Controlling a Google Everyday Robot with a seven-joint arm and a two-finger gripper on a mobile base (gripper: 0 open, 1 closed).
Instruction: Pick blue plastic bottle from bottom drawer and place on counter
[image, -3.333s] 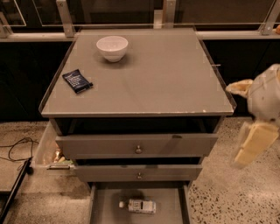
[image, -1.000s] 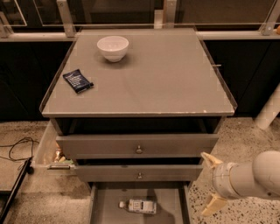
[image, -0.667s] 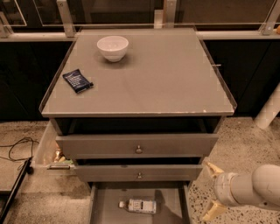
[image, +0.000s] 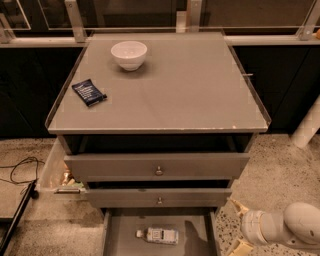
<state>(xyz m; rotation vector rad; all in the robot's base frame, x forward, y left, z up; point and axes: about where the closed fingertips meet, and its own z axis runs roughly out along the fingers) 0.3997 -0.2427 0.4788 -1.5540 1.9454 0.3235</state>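
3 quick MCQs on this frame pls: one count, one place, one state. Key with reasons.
1. How many things lie on the counter? A) one B) two C) three
2. Where is the blue plastic bottle? A) on the counter B) in the top drawer C) in the bottom drawer
3. The gripper, low at the bottom drawer's right, is: A) open, holding nothing B) shut on the bottle C) shut, empty

Key: 1 B, only the white bowl and the dark snack packet sit there. 2 C, it lies on its side inside the pulled-out drawer. 3 A, its fingers stand apart, clear of the bottle.
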